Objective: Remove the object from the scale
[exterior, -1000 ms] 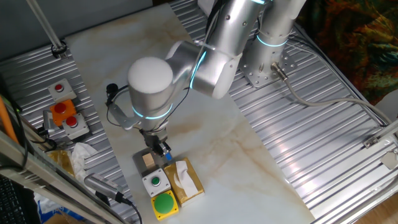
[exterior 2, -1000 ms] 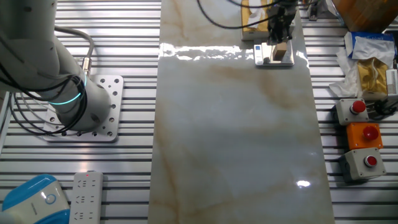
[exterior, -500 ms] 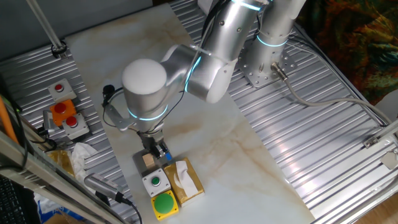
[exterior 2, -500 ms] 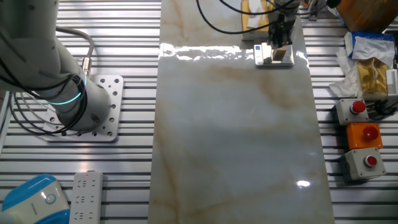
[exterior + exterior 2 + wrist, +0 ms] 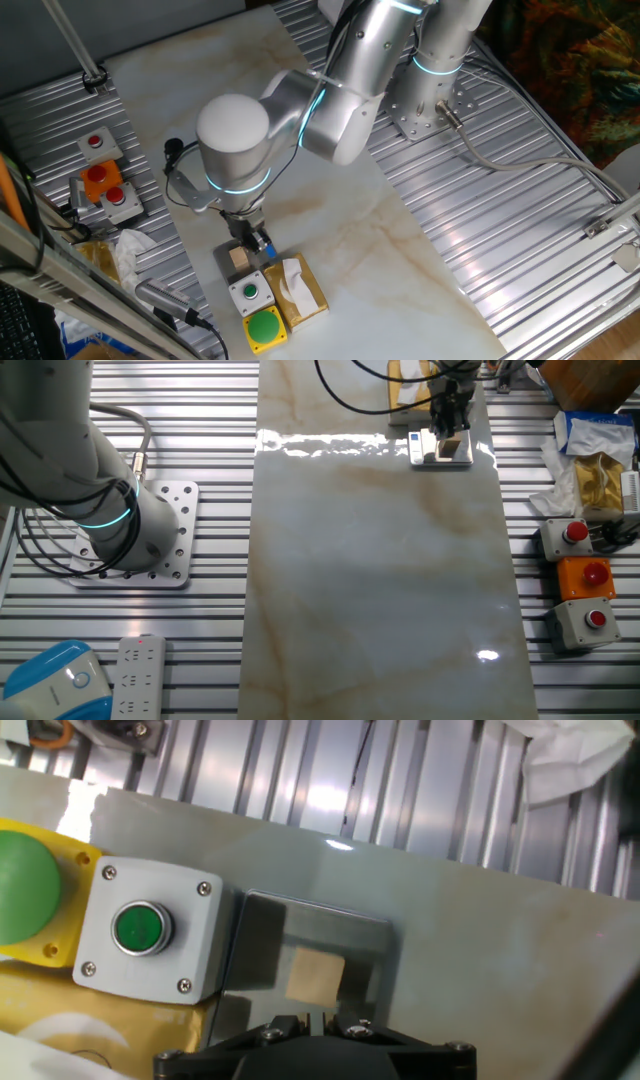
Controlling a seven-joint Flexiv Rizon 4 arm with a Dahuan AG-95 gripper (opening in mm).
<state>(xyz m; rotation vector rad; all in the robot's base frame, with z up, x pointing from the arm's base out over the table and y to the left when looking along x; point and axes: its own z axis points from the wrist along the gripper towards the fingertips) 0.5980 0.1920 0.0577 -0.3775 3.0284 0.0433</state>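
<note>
One fixed view: gripper point(image 5: 250, 240) is hanging just above the cube point(image 5: 238, 259) on the scale point(image 5: 232, 260).
Other fixed view: fingers are blocking the gap; spread unclear.
Hand view: cube point(image 5: 315, 975) is sitting mid-platform, 12 o'clock of the gripper. Probably light, rigid; pinch opposite flat sides.

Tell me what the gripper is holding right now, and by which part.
Nothing. The gripper hangs above the cube, which lies free on the scale.

Tool point(image 5: 449, 432) low over cube point(image 5: 450, 448) on scale point(image 5: 428, 457)
</note>
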